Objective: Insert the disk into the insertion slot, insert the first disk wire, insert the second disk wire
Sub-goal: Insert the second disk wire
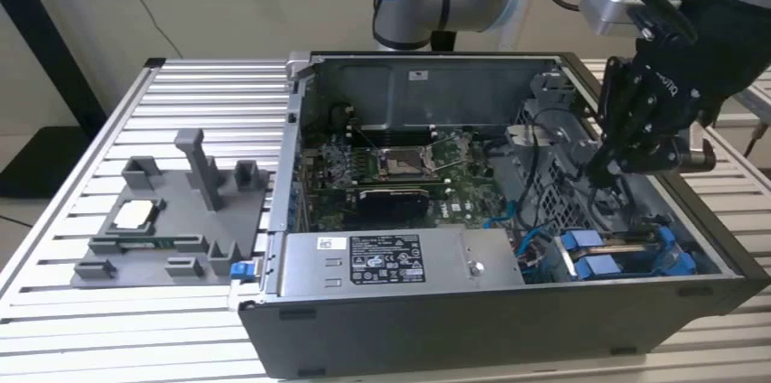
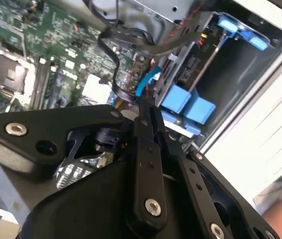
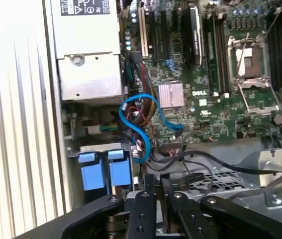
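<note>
The disk (image 1: pixel 627 252) sits in the insertion slot (image 1: pixel 705 256) at the corner of the open computer case (image 1: pixel 482 329) on the exterior view's right, its bright blue frame tabs facing the motherboard (image 1: pixel 398 171); in both wrist views the same blue tabs (image 3: pixel 101 172) show side by side just beside the case wall; in the second wrist view the tabs (image 2: pixel 188 104) lie under a bundle of black cables (image 2: pixel 131 37). The pincer (image 1: pixel 599 172) hangs inside the case above the drive cage, near the disk but apart from it; its two black fingers (image 2: pixel 148 134) stand pressed close together, clenched, with a thin black cable running off at their tips in the second wrist view; whether the cable is actually gripped I cannot tell. A blue wire (image 3: pixel 141 129) loops between the motherboard and the disk; the silver power-supply box (image 1: pixel 392 261) lies along the case's near side, next to the disk. The case rests on a slatted table (image 1: pixel 72 329); a grey fixture tray (image 1: pixel 169 220) stands on the table at the exterior view's left, well apart from the pincer.
</note>
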Robot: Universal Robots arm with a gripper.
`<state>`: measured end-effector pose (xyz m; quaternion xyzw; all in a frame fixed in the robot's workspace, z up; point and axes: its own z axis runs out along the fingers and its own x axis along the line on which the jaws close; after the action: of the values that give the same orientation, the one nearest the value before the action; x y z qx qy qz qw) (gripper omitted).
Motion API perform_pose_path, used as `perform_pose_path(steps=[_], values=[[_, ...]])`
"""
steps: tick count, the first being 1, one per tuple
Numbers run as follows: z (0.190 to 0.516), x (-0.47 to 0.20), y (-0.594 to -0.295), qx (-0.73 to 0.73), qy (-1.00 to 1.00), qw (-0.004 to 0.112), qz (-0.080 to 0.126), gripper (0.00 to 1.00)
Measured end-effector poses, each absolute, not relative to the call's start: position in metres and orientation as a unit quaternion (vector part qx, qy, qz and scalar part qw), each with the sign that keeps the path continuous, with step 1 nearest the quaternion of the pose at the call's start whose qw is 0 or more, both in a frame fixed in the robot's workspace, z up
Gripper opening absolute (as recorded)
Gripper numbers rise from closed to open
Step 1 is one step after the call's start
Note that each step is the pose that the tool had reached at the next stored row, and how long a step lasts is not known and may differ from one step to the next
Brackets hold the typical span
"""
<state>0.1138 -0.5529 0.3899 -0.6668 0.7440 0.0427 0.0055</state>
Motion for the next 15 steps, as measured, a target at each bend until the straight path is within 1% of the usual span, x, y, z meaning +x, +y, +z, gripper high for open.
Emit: perform_pose_path(steps=[8, 11, 15], values=[[0.3898, 0.1138, -0.5529, -0.668, 0.743, -0.042, -0.011, 0.16], [0.3887, 0.1147, -0.5530, -0.668, 0.742, -0.053, -0.023, 0.16], [0.3850, 0.1204, -0.5529, -0.667, 0.742, -0.058, -0.029, 0.16]])
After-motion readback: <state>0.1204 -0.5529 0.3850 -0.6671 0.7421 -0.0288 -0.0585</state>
